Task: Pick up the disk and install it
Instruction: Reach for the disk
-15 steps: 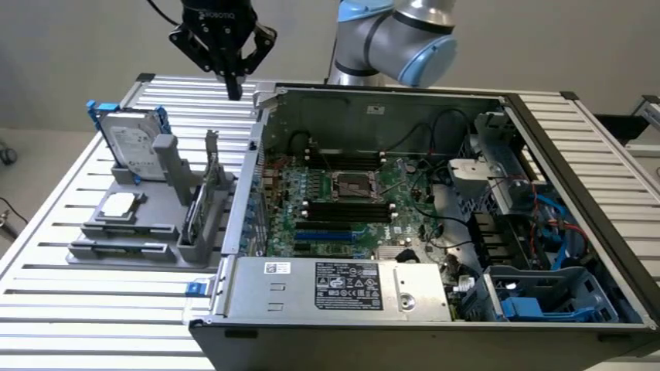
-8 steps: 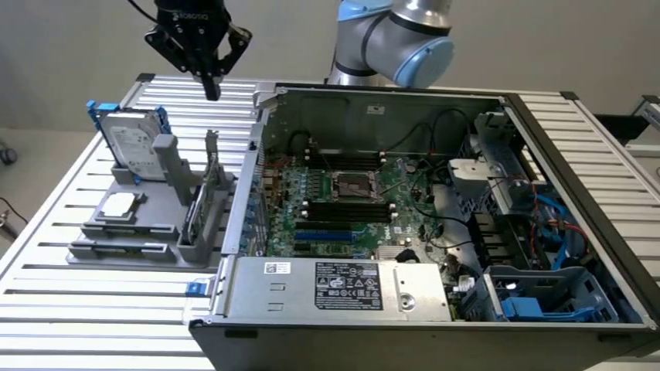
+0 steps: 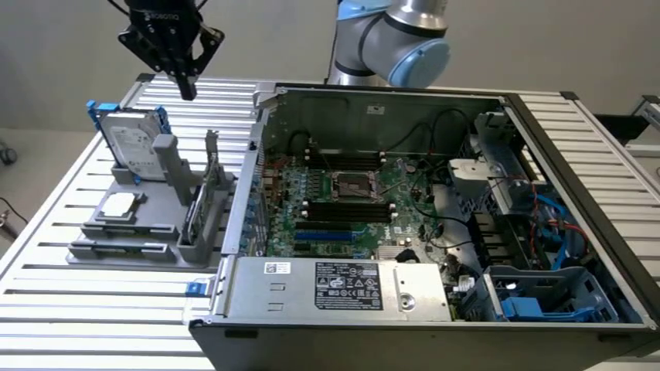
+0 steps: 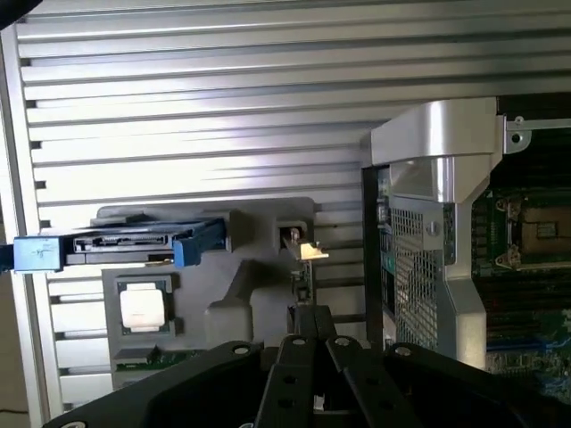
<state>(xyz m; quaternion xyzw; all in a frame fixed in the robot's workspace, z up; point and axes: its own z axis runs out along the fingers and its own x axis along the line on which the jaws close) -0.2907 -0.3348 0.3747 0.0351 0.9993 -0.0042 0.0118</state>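
The disk, a silver-grey drive with a white label in a blue carrier, stands upright on edge in the grey holder at the exterior view's left. In the wrist view the disk appears edge-on, its blue frame ends sticking out. My black gripper hangs in the air above and a little to the right of the disk, fingers together and pointing down, holding nothing. The closed fingertips show in the wrist view over the holder.
An open computer case with its motherboard fills the exterior view's right; an empty blue drive bay sits at its near right corner. The holder also carries a small silver chip and an upright green card. A slatted metal table lies underneath.
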